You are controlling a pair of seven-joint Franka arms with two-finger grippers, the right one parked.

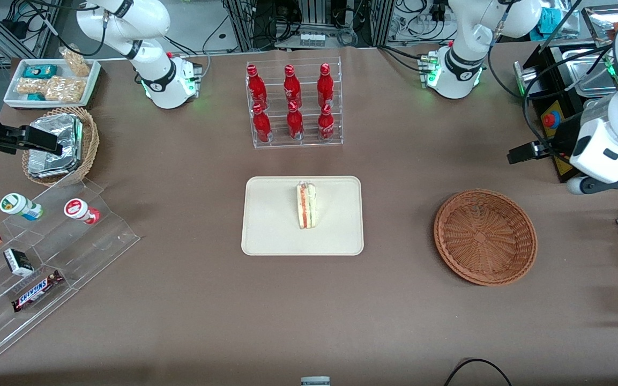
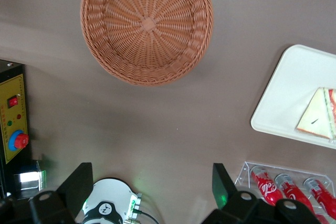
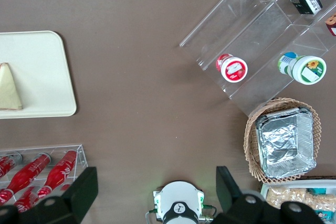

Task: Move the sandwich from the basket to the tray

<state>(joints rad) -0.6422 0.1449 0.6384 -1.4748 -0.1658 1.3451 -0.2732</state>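
Note:
The sandwich, a pale wedge with red and green filling, lies on the cream tray. It also shows on the tray in the left wrist view, as a sandwich at the frame's edge. The reddish-brown wicker basket stands with nothing in it, toward the working arm's end of the table. My gripper hangs above the table, farther from the front camera than the basket and apart from it. Its fingers stand wide open with only bare table between them.
A clear rack of red bottles stands farther from the front camera than the tray. Toward the parked arm's end are a tan basket of foil packs, a white snack tray and a stepped acrylic shelf. A control box with a red button is near my gripper.

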